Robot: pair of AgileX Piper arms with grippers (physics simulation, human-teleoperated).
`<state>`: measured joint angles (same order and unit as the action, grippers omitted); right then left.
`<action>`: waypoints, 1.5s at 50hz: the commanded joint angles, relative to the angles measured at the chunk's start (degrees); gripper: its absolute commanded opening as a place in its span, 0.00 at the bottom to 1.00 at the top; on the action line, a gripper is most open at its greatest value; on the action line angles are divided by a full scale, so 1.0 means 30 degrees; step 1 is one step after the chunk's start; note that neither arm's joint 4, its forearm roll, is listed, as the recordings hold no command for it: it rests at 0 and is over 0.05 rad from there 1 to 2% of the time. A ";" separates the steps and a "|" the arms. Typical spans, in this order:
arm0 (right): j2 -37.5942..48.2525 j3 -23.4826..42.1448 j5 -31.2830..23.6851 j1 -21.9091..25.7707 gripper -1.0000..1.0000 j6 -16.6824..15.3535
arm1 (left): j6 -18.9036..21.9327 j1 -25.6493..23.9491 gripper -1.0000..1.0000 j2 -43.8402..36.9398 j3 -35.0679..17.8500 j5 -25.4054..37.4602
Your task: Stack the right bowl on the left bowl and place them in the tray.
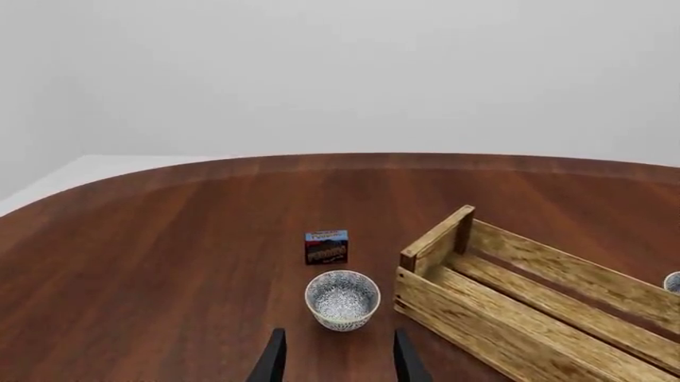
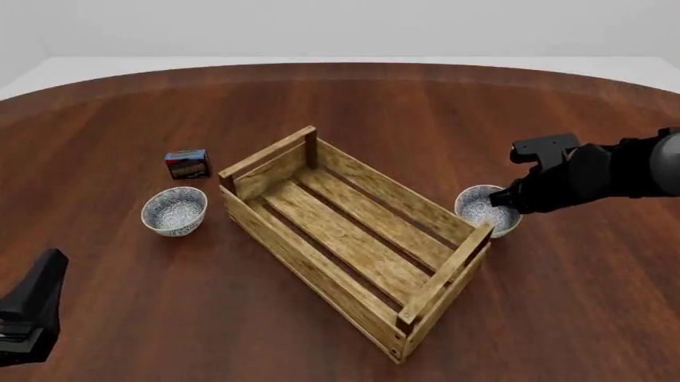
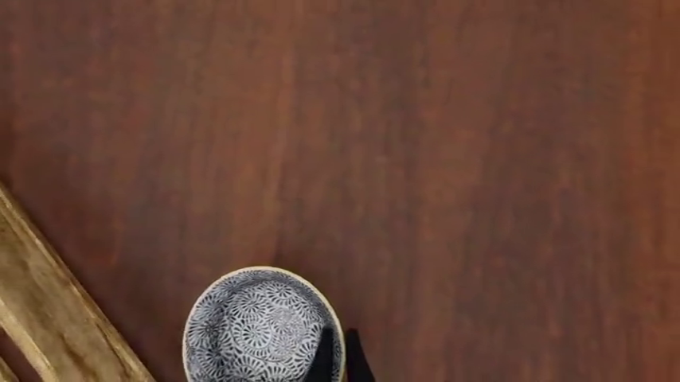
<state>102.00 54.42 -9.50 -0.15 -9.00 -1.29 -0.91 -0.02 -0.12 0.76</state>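
The right gripper [image 2: 504, 199] is down at the right bowl [image 2: 486, 208], which sits on the table [image 2: 425, 103] just to the right of the tray [image 2: 279, 237]. In the right wrist view its two fingers sit close together over the bowl's rim, one inside and one outside, so it looks pinched on the rim. I cannot tell if the hold is tight yet.

The left bowl [image 2: 174, 210] sits on the table to the left of the tray, with a small dark box [image 2: 187, 163] just behind it. The left gripper [image 1: 338, 362] hangs near the left bowl with its fingers apart, holding nothing.

This looks like the first step, picking up the right bowl. Nothing is stacked yet. Next, the right arm needs to lift the bowl, carry it over the tray to the left, and set it down straight inside the left bowl.
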 commanded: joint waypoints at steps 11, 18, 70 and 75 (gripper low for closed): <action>-0.2339 0.0344 -0.1149 -0.0314 0.00 -0.0039 | -0.0008 0.0077 1.00 0.0001 -0.0012 -0.0045; -0.3039 0.0475 -0.1499 -0.0378 0.00 -0.0036 | -0.0025 0.0097 1.00 0.0001 -0.0028 -0.0060; -1.2967 -0.0485 -0.3486 0.4831 0.00 0.3193 | 0.0370 -0.0109 1.00 -0.0001 -0.0168 0.0082; -1.3807 -0.1174 -0.2954 0.5654 0.00 0.3412 | 0.0402 -0.0134 1.00 0.0000 -0.0325 0.0134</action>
<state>65.70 53.55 -20.14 12.23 -0.48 -0.37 -1.12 -0.02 -0.62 0.89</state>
